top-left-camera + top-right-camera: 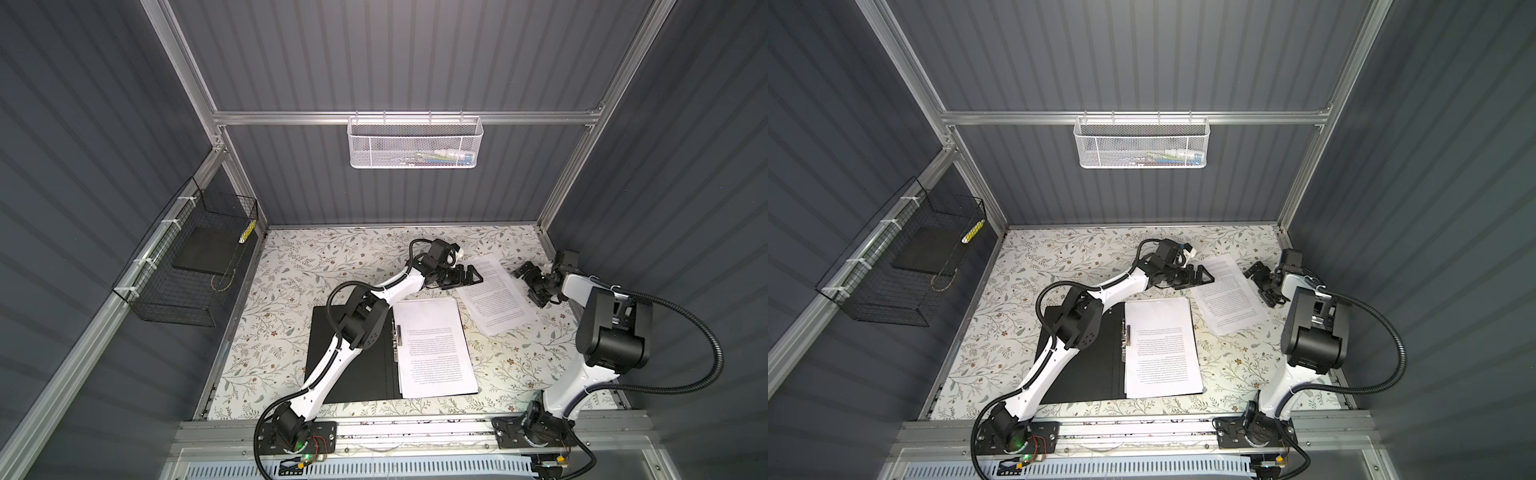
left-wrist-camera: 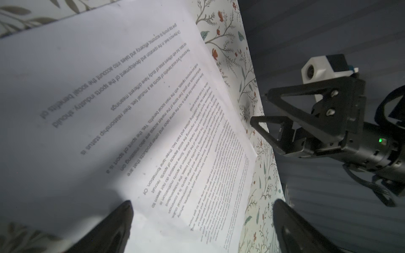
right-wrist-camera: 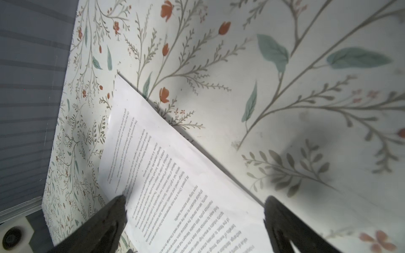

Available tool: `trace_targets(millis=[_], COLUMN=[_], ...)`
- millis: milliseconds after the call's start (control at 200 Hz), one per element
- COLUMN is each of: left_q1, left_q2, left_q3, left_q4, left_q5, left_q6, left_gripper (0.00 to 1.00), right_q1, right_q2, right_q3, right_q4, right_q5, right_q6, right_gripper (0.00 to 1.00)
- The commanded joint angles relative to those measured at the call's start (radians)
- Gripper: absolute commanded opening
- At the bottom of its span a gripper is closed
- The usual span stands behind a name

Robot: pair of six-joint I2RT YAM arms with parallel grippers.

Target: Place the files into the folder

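1. Loose files lying askew on the table, at two o'clock from the open folder; filed stack already on its right half.
2. Probably best: come in low at opposite edges, pinch together, lift level, avoid creasing.
3. Left gripper stretched to the sheets' nine o'clock edge, jaws apart, empty.
4. Right gripper at three o'clock, likewise spread, holding nothing.

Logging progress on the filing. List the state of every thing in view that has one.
folder: open, flat, black inside up.
stack of sheets: lying on the folder's right half, beside the clip.
loose sheets: on the table outside the folder, skewed, overlapping.
left gripper: open, holding nothing.
right gripper: open, holding nothing.
white mesh basket: hanging on the back rail, small items inside.
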Motion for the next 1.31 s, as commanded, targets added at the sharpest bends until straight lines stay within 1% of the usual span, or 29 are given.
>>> trace_targets(millis=[0,120,360,490,595,625,725,775,825,915,1045,1146,1301], left_q1=[0.0,0.003,0.029,0.039,0.045,0.047,0.049,0.049,0.049,0.05,0.05,0.051,0.056], left_q2=[0.024,0.028,0.051,0.053,0.064,0.066,0.061,0.051,0.042,0.044,0.043,0.037,0.032], left_q3=[0.039,0.052,0.099,0.101,0.109,0.11,0.096,0.079,0.067,0.073,0.071,0.058,0.047], left_q4=[-0.044,-0.148,-0.315,-0.329,-0.329,-0.331,-0.332,-0.325,-0.316,-0.316,-0.315,-0.321,-0.347], left_q5=[0.009,-0.023,-0.039,-0.037,-0.029,-0.031,-0.03,-0.031,-0.031,-0.024,-0.015,-0.013,-0.012], left_q6=[-0.002,0.066,0.173,0.203,0.208,0.213,0.218,0.225,0.225,0.226,0.23,0.244,0.272], left_gripper=[0.99,1.0,1.0,1.0,1.0,1.0,1.0,1.0,1.0,0.99,1.0,0.99,1.0], right_q1=[-0.005,-0.005,0.008,0.029,0.045,0.046,0.044,0.043,0.043,0.043,0.043,0.048,0.066], right_q2=[0.014,0.007,-0.068,-0.113,-0.118,-0.116,-0.151,-0.15,-0.117,-0.034,0.049,0.091,0.113], right_q3=[0.003,-0.023,-0.143,-0.194,-0.212,-0.205,-0.174,-0.137,-0.073,0.036,0.111,0.133,0.142], right_q4=[-0.024,-0.042,-0.015,0.004,0.027,0.014,-0.018,-0.031,-0.072,-0.144,-0.169,-0.177,-0.187], right_q5=[-0.051,-0.055,-0.155,-0.195,-0.237,-0.234,-0.116,-0.083,-0.048,-0.023,-0.044,-0.062,-0.065], right_q6=[0.004,0.005,0.016,0.007,0.001,-0.006,-0.041,-0.059,-0.083,-0.112,-0.125,-0.138,-0.161], right_gripper=[0.99,0.99,0.99,0.99,0.99,0.99,0.99,0.99,0.99,0.99,0.99,0.99,0.99])
